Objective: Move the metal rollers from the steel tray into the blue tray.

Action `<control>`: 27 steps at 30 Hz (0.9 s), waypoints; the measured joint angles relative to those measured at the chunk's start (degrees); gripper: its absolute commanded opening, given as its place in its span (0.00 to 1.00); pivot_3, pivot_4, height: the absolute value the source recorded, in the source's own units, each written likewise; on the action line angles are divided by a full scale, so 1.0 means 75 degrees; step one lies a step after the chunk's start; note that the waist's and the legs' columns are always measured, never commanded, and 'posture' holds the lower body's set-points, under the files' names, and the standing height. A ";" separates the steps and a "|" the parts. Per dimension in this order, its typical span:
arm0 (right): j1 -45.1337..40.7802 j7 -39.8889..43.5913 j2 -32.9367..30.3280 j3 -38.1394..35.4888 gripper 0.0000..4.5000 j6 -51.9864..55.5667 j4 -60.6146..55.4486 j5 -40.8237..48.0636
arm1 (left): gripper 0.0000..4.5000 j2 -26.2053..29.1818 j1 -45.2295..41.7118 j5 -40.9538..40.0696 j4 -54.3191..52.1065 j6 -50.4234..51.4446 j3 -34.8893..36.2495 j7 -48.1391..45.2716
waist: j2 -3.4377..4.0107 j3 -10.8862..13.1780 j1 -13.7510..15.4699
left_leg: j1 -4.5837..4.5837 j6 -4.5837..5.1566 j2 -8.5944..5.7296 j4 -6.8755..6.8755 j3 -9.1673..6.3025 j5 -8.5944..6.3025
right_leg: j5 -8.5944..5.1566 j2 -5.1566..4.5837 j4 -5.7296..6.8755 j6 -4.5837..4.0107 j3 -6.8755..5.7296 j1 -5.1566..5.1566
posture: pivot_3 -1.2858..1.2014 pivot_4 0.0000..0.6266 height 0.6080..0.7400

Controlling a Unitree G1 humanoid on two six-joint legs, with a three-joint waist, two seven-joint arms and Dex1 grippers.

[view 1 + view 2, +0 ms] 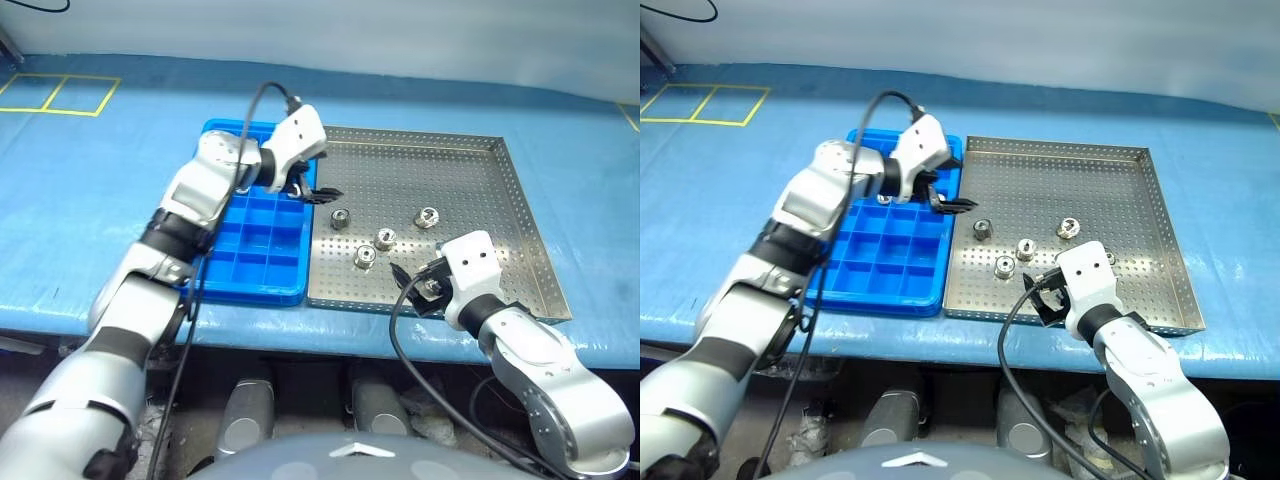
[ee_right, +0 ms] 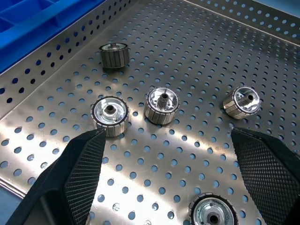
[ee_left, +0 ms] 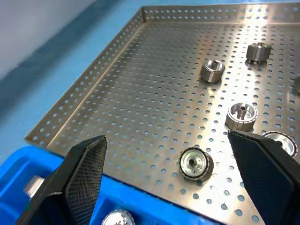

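Blue-covered table [image 1: 100, 180], steel tray [image 1: 470, 160] beside blue tray [image 1: 250, 275], metal rollers [image 1: 385, 238] loose on the perforated floor, left gripper [image 1: 318, 192] spread empty over the trays' shared edge, right gripper [image 1: 410, 285] spread empty at the near rim

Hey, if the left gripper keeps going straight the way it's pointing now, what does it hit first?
Most likely the bare perforated floor of the steel tray, well beyond the metal roller nearest the blue tray. Depth is unclear.
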 measured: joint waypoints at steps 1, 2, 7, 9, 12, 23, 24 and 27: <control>0.0039 -0.0045 0.0036 0.0008 0.99 -0.0002 -0.0005 -0.0039 | 1.00 -0.0214 -0.0235 0.0177 0.0576 -0.0224 -0.0146 -0.0162 | 0.0000 0.0000 -0.0040 | 0.0000 0.0004 0.0000 0.0000 0.0004 -0.0002 | -0.0001 0.0000 0.0000 0.0003 0.0004 -0.0001 | 0.45 0.24 1.00; 0.0095 -0.0081 0.0066 0.0014 0.99 -0.0002 -0.0015 -0.0069 | 1.00 -0.0401 -0.0436 0.0338 0.1072 -0.0434 -0.0230 -0.0301 | -0.0001 0.0000 -0.0090 | -0.0002 0.0007 -0.0001 0.0000 0.0004 -0.0005 | -0.0002 0.0000 0.0000 0.0007 0.0006 -0.0002 | 0.45 0.24 1.00; 0.0401 -0.0249 0.0280 0.0017 0.99 -0.0002 -0.0098 -0.0172 | 1.00 -0.1053 -0.1030 0.1153 0.3025 -0.1328 -0.0593 -0.0635 | 0.0000 0.0001 -0.0318 | 0.0001 0.0019 -0.0002 -0.0001 0.0013 -0.0012 | -0.0004 0.0002 0.0007 0.0037 0.0024 -0.0007 | 0.44 0.24 1.00; 0.0472 -0.0319 0.0313 0.0018 0.99 -0.0002 -0.0183 -0.0194 | 1.00 -0.1269 -0.1164 0.1479 0.3603 -0.1610 -0.0714 -0.0584 | -0.0001 0.0001 -0.0348 | 0.0002 0.0019 -0.0002 0.0001 0.0014 -0.0012 | -0.0004 0.0002 0.0007 0.0036 0.0026 -0.0006 | 0.43 0.24 1.00; 0.0513 -0.0383 0.0390 0.0018 0.99 -0.0003 -0.0270 -0.0230 | 1.00 -0.1491 -0.1215 0.1898 0.4325 -0.1866 -0.0731 -0.0415 | -0.0001 0.0001 -0.0404 | 0.0002 0.0019 -0.0002 0.0005 0.0016 -0.0012 | -0.0005 0.0002 0.0008 0.0036 0.0031 -0.0006 | 0.43 0.24 1.00; 0.0577 -0.0505 0.0582 0.0017 1.00 -0.0029 -0.0314 -0.0409 | 0.46 -0.1834 -0.1271 0.2673 0.5196 -0.2148 -0.0657 0.0079 | -0.0002 0.0001 -0.0642 | 0.0011 0.0019 -0.0003 0.0011 0.0022 -0.0012 | 0.0014 0.0002 0.0014 0.0068 0.0042 -0.0001 | 0.42 0.24 1.00; 0.0576 -0.0505 0.0592 0.0017 1.00 -0.0034 -0.0314 -0.0419 | 0.42 -0.1836 -0.1271 0.2710 0.5207 -0.2154 -0.0630 0.0073 | -0.0002 0.0001 -0.0650 | 0.0011 0.0019 -0.0003 0.0011 0.0021 -0.0012 | 0.0014 0.0003 0.0015 0.0068 0.0041 -0.0002 | 0.42 0.24 1.00; 0.0564 -0.0504 0.0626 0.0019 1.00 -0.0050 -0.0313 -0.0439 | 0.42 -0.1840 -0.1272 0.2794 0.5210 -0.2171 -0.0552 0.0047 | -0.0002 0.0001 -0.0655 | 0.0011 0.0019 -0.0003 0.0011 0.0021 -0.0012 | 0.0015 0.0003 0.0014 0.0069 0.0042 -0.0001 | 0.43 0.24 1.00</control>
